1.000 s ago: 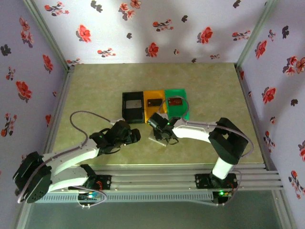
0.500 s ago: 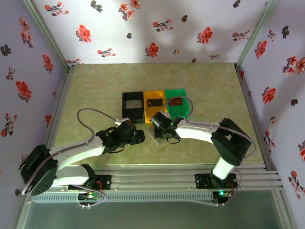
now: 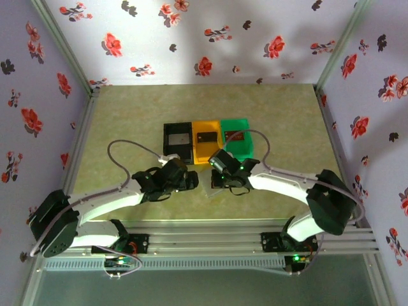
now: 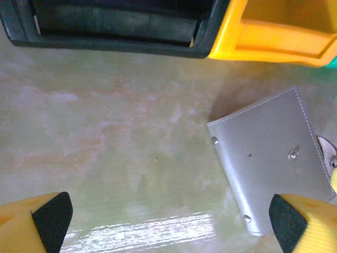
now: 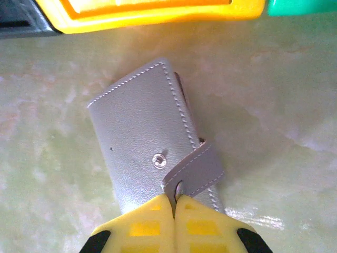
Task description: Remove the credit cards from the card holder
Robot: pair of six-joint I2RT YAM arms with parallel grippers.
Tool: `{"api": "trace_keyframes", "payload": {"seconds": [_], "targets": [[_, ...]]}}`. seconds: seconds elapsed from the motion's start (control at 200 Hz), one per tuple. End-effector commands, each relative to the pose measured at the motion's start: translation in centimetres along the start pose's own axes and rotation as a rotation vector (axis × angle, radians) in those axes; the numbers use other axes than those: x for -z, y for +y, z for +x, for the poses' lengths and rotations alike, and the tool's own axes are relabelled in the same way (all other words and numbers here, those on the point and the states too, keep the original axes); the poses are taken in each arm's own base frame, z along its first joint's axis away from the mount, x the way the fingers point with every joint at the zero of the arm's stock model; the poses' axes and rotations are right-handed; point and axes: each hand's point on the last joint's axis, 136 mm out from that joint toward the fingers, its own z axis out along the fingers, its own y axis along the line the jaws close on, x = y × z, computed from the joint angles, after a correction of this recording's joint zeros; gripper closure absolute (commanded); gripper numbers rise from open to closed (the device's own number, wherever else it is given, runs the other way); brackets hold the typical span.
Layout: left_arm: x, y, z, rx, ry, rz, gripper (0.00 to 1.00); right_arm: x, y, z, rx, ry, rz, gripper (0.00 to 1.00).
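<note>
Over on the left, the left gripper [image 3: 190, 180] hangs low above the table [image 4: 131, 147] with its fingers [image 4: 50, 217] spread as wide as they go, nothing between them; it looks parked as a ready helper, perhaps to pin a panel down. Above it in the top view sits the black bin [image 3: 177, 143], a pale card [image 3: 178, 137] lying inside. Moving to centre frame, the card holder [image 4: 268, 168] lies flat and folded on the table just below the orange bin [image 3: 205, 141], which has a dark card [image 3: 205, 136] in it. At the lower centre of the right wrist view, the right gripper [image 5: 174, 200] has its fingers pressed together, pinching the end of the holder's strap [image 5: 195, 166]; the strap sits off its stud [image 5: 158, 159], so the pinch seems meant to peel the flap back and open the holder. Any cards inside are hidden. Far right of the row stands the green bin [image 3: 239, 141].
</note>
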Motion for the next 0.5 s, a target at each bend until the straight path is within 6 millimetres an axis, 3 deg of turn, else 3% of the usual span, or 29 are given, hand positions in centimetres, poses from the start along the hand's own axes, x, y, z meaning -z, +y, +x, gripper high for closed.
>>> {"api": "trace_keyframes", "payload": {"seconds": [0.0,0.33,0.495], "targets": [[0.7,-0.5,-1.1,-0.039,-0.042,-0.009,0.0,1.1,-0.5,0.7,0.013,0.01,-0.006,1.0],[2.7,-0.9,-2.9,-0.074,-0.113,0.005,0.0,4.8,0.7,-0.3,0.013,-0.055,-0.097,1.0],[3.2,-1.0,-3.4,-0.099,-0.122,-0.004,0.0,5.7,1.2,-0.4,0.006,-0.069,-0.125,1.0]]}}
